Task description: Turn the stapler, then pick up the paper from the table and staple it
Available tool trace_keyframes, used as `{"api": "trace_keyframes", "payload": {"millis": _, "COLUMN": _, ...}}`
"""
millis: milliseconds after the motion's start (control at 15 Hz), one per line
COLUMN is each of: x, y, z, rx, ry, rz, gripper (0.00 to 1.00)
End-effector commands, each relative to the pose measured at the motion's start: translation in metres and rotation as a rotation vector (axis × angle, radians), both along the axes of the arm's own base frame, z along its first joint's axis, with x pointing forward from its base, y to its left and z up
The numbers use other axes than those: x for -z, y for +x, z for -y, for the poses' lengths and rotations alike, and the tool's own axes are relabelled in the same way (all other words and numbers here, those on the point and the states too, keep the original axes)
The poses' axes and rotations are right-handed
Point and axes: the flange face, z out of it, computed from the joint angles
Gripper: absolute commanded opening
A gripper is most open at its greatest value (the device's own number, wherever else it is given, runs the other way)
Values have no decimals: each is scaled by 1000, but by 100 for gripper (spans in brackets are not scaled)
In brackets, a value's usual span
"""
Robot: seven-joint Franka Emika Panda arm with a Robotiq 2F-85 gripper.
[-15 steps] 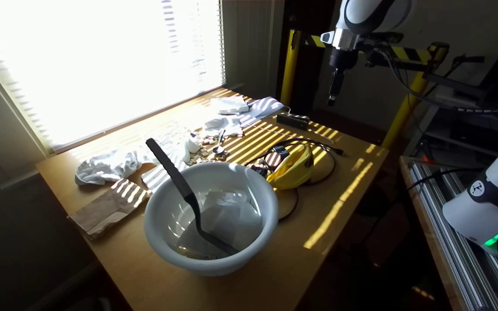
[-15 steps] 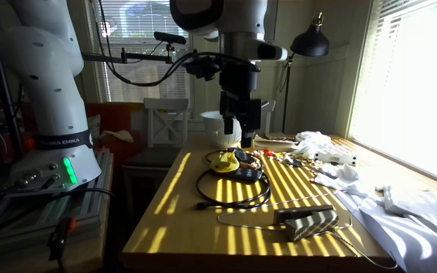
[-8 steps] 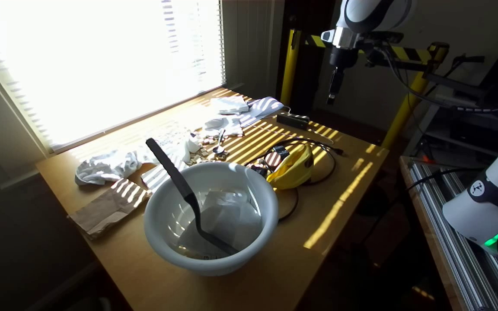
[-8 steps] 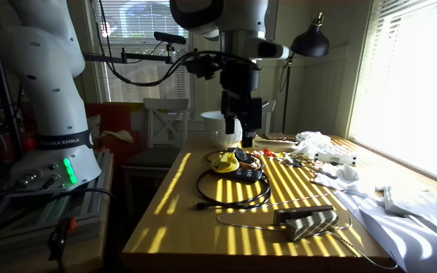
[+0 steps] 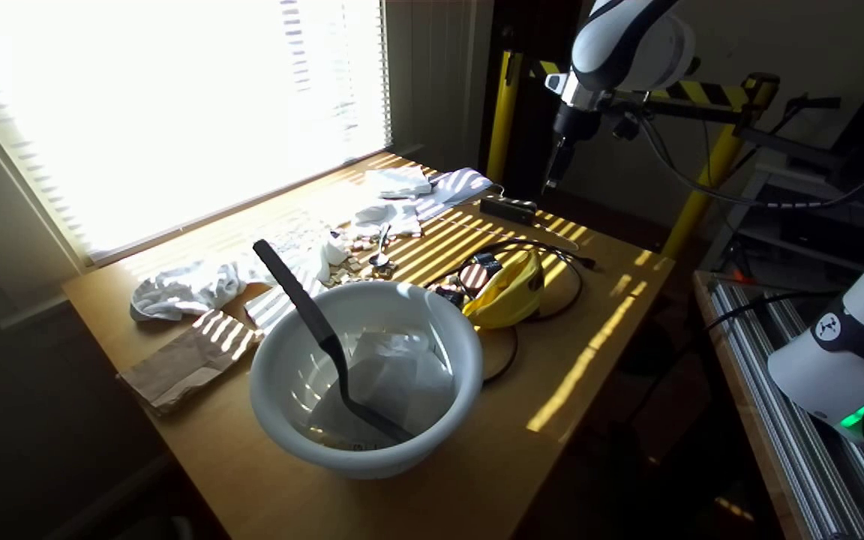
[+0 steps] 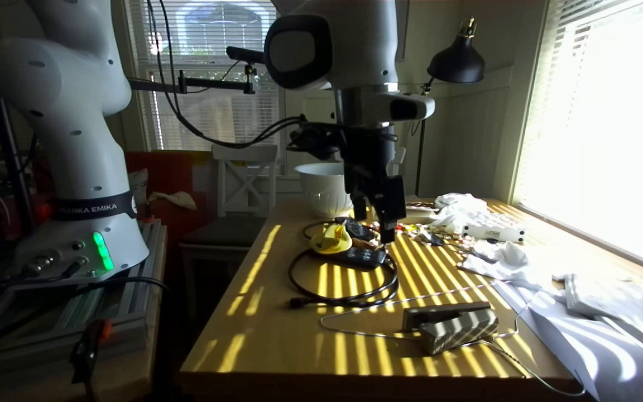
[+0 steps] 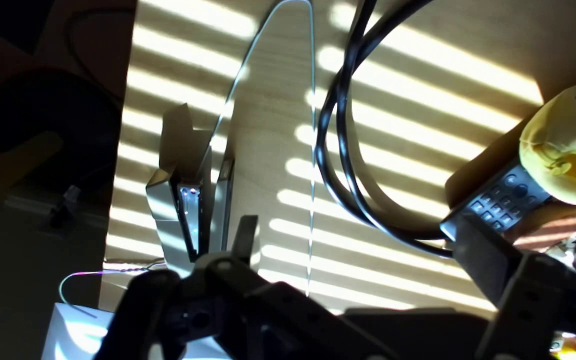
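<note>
The end effector (image 7: 359,236) gapes wide, holding nothing. At its nine o'clock in the wrist view, the stapler (image 7: 191,220) likely awaits turning; lifting and stapling the paper (image 7: 74,331) remain.

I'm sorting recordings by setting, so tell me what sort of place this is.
Likely a room in a home, doubling as a robot workspace: a white chair and a black lamp share it with a robot arm.
</note>
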Motion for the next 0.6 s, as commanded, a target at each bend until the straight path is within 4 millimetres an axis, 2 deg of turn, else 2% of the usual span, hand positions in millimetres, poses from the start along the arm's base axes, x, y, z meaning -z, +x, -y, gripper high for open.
{"api": "trace_keyframes", "payload": {"millis": 0, "x": 34, "y": 29, "z": 24, "rx": 1, "ry": 39, "rz": 33, "gripper": 100}}
{"api": "trace_keyframes", "payload": {"millis": 200, "x": 60, "y": 46, "z": 50, "rx": 41, "ry": 79, "rz": 6, "gripper": 100}}
{"api": "trace_keyframes", "payload": {"millis": 267, "x": 41, "y": 31, "z": 28, "rx": 20, "ry": 46, "rz": 18, "gripper": 100}}
{"api": "trace_keyframes", "payload": {"millis": 400, "x": 51, "y": 33, "z": 36, "rx": 24, "ry": 48, "rz": 7, "gripper": 100}}
{"api": "trace_keyframes", "payload": {"millis": 533, "x": 52, "y": 31, "z": 32, "rx": 16, "ry": 69, "rz": 28, "gripper": 100}}
